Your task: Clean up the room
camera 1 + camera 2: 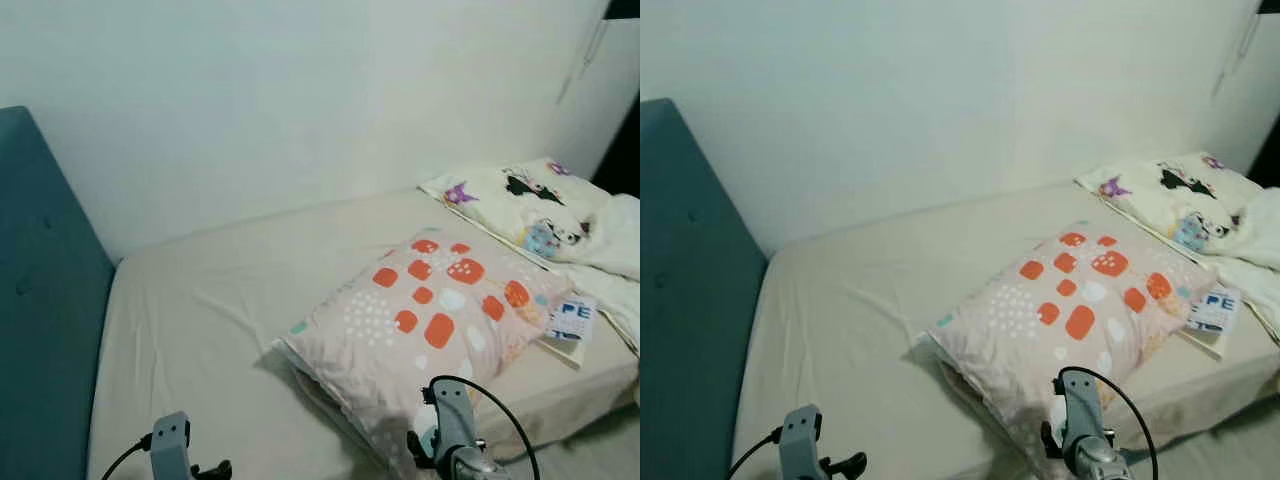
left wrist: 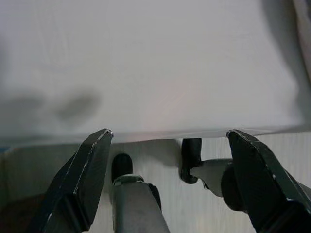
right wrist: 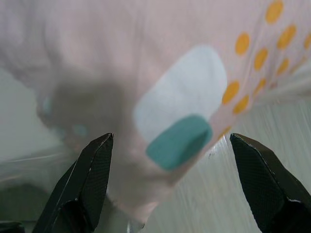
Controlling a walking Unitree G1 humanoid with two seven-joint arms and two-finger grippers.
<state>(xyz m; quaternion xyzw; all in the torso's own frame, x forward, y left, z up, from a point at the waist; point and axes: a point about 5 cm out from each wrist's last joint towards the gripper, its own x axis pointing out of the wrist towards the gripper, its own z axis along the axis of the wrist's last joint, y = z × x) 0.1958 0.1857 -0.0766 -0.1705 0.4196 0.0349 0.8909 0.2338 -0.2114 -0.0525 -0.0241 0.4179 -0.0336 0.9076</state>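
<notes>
From the head camera the spotted pillow (image 1: 430,310) lies on the bed (image 1: 210,330) right ahead of the right tool (image 3: 170,184), with a small booklet (image 1: 572,322) and a cartoon-print blanket (image 1: 530,205) further off to its right. The right wrist camera gets what the head misses: fingers spread wide, the pillow's corner hanging between them untouched. The left tool (image 2: 167,179) is spread too, facing the bed's edge.

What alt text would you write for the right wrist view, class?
A pink pillow with white, teal and orange spots lies close ahead of the open right gripper, whose black jaws frame it on either side.
</notes>
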